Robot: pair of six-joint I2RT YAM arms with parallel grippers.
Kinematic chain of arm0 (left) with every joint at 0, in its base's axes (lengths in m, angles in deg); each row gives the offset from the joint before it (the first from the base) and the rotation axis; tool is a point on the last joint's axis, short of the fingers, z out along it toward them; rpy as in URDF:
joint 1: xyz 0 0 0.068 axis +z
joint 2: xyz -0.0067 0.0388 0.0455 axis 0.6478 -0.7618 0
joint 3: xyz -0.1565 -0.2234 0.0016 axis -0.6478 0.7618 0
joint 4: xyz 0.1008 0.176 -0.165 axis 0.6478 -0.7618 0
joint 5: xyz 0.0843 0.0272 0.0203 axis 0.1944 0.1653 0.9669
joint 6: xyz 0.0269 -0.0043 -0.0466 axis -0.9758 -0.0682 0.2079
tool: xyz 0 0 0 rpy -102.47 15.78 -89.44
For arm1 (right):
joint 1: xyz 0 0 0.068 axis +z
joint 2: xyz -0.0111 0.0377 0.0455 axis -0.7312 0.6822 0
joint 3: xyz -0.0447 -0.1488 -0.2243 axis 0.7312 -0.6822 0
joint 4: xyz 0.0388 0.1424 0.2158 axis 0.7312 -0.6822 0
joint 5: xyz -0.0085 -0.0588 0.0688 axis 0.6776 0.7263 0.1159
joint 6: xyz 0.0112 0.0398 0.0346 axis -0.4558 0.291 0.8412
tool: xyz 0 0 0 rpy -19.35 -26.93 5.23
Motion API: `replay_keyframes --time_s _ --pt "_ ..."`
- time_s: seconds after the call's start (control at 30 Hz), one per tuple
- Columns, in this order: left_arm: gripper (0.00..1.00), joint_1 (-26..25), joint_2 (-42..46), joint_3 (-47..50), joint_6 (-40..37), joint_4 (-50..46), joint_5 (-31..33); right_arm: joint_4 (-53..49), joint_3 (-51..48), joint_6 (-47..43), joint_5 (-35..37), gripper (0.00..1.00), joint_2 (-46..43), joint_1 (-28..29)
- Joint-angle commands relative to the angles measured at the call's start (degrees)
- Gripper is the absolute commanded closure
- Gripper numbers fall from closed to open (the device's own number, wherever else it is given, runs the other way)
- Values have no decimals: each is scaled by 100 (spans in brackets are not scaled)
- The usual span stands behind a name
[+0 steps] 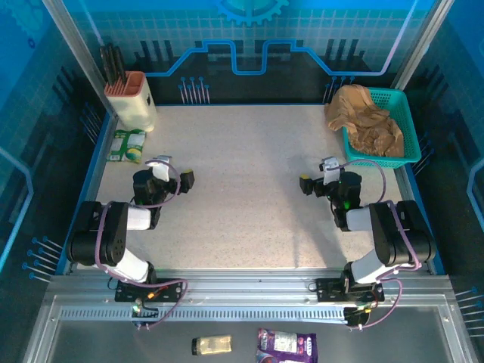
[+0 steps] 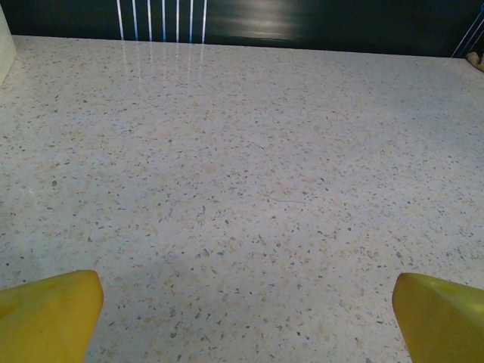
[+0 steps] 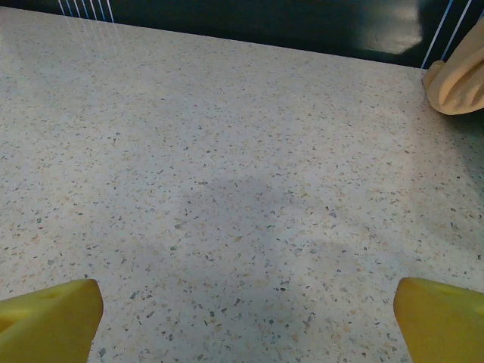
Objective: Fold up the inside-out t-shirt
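1. The inside-out t-shirt (image 1: 364, 119) lies crumpled in the teal basket (image 1: 410, 140), far right.
2. Our left gripper (image 2: 246, 321) and right gripper (image 3: 246, 321) hang spread, empty, over the table (image 1: 249, 197).
3. Grabbing the heap, we might drag the basket along.

A pale speckled worktop (image 1: 249, 189) meets, at its far edge, a dark back wall (image 1: 249, 87) traced with bright blue circuit lines. Blue gridded panels (image 1: 38, 113) close both sides behind slanting aluminium posts (image 1: 79, 53). A ribbed metal rail (image 1: 242, 311) runs along the near edge.
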Motion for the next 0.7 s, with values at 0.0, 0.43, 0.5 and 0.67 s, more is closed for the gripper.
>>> replay_keyframes --time_s 0.0,0.43,0.5,0.67 --pt "1 34 -52 49 -142 205 -155 210 51 -77 -110 0 17 -91" --pt "1 33 -48 58 -146 214 -155 203 60 -73 -118 1 13 -92" --pt "1 31 -48 58 -146 214 -158 198 61 -72 -119 0 13 -92" --pt "1 31 -44 53 -138 217 -151 95 119 12 84 0 21 -98"
